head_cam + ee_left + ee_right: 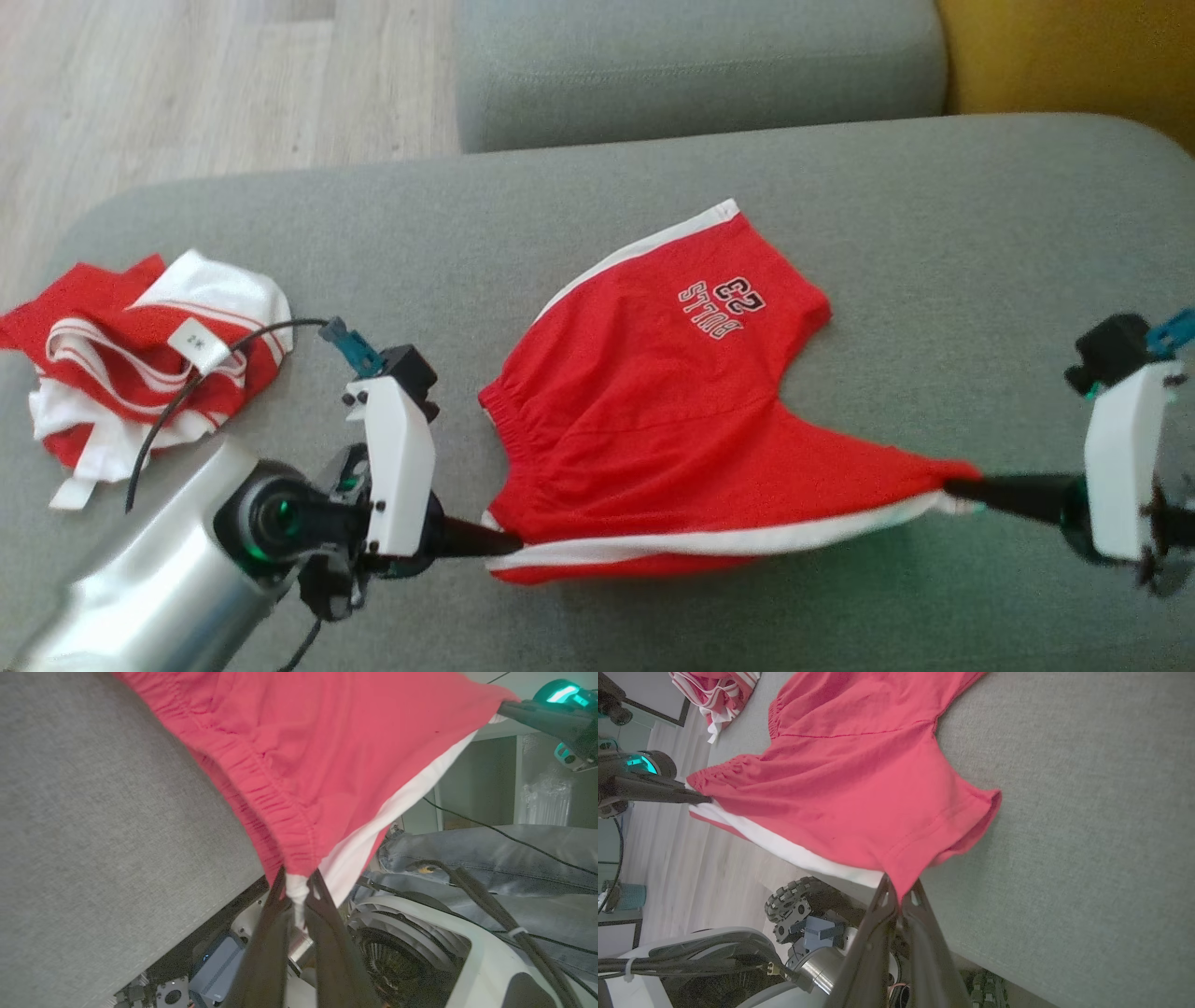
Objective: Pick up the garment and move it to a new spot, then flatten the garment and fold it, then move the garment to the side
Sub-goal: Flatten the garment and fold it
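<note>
The garment (653,411) is a pair of red shorts with white side stripes and a "BULLS 23" print, spread on the grey cushion (934,233). My left gripper (509,543) is shut on its near waistband corner. My right gripper (952,487) is shut on the near leg hem corner. The near edge is stretched taut between them, slightly lifted. In the left wrist view the fingers (266,933) pinch the white stripe of the garment (327,751). In the right wrist view the fingers (878,914) pinch the red hem of the garment (859,779).
A crumpled red and white striped piece of clothing (140,355) lies at the cushion's left end. A second grey cushion (700,65) stands behind, with a yellow one (1074,56) at the far right. Wood floor (187,84) lies at the far left.
</note>
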Controlling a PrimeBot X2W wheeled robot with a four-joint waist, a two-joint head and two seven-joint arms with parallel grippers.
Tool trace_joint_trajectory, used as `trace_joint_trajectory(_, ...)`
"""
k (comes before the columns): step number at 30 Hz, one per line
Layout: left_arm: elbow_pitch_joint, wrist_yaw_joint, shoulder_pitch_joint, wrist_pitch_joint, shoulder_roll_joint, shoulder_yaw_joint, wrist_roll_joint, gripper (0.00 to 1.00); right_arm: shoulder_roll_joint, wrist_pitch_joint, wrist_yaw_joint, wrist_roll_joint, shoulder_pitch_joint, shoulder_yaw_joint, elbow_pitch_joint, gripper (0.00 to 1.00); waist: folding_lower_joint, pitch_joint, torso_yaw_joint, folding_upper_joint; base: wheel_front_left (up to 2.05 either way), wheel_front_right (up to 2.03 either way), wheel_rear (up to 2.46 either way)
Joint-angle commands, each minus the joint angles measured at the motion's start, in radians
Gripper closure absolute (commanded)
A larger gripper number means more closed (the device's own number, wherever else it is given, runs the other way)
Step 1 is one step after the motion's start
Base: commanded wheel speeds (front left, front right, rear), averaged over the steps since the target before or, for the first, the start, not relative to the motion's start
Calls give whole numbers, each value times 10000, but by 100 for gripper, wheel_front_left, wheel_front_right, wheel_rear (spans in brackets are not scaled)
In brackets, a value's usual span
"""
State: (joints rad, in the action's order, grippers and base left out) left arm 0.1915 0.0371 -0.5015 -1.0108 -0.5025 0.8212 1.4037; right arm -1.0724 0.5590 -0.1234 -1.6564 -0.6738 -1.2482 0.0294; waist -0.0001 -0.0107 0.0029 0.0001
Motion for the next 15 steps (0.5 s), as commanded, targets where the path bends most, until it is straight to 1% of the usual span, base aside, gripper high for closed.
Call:
trace_joint_trajectory(1,-358,153,-708,-48,-334,-701,124,100,-337,-24,-73,-112,-392,344,12,100,1,234,128,-1,0,0,0)
trace_joint_trajectory(6,-349,633,-1586,-340,-84,-1140,473,100,-139,567,-73,-531,-1412,745,733,100,1,1169,423,-1,0,0,0)
trace_joint_trajectory(9,-151,955,-2175,-653,161,-1346,759,100,126,1030,-73,-909,-2193,1016,1304,100,1,1791,583,-1,0,0,0)
trace_joint_trajectory(12,48,1289,-2849,-713,498,-1566,877,100,421,1341,-73,-1198,-3021,1293,1881,100,1,2442,760,-1,0,0,0)
trace_joint_trajectory(15,224,1521,-3505,-664,938,-1748,956,100,699,1571,-73,-1193,-3826,1435,2514,100,1,3038,945,-1,0,0,0)
